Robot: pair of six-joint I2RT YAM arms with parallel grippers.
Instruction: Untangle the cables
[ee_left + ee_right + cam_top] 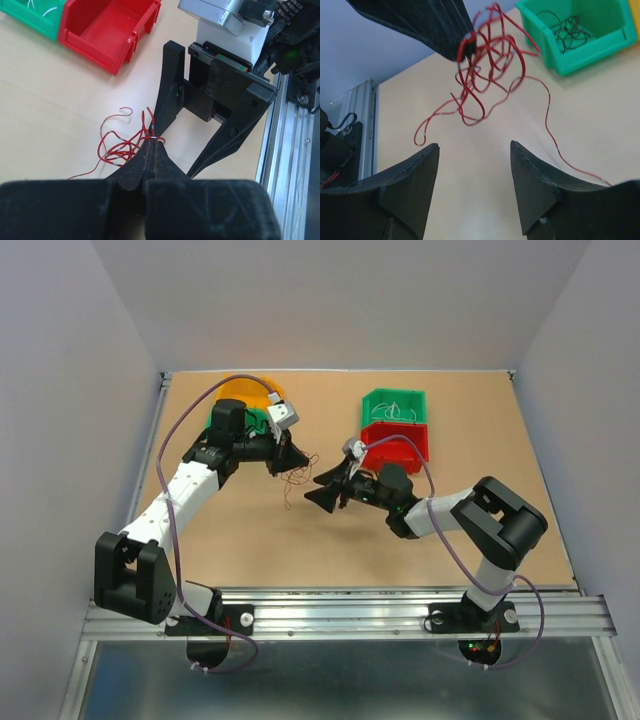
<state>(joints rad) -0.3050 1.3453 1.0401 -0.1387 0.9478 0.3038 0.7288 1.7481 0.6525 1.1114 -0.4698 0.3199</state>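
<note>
The cables (296,480) are a small tangle of thin red wire with pale bands. My left gripper (301,459) is shut on the top of the tangle, and in the left wrist view its tips (152,142) pinch the cables (118,148). In the right wrist view the cables (485,67) hang from the left gripper's fingers (451,34), with one strand trailing down towards the table. My right gripper (474,145) stands open just below and short of the tangle, with nothing between its fingers. From above, the right gripper (327,496) faces the left one.
A green bin (394,407) and a red bin (397,444) stand side by side at the back right. The green bin (580,36) holds pale thin wires (570,32). An orange and green object (243,392) sits at the back left behind the left arm.
</note>
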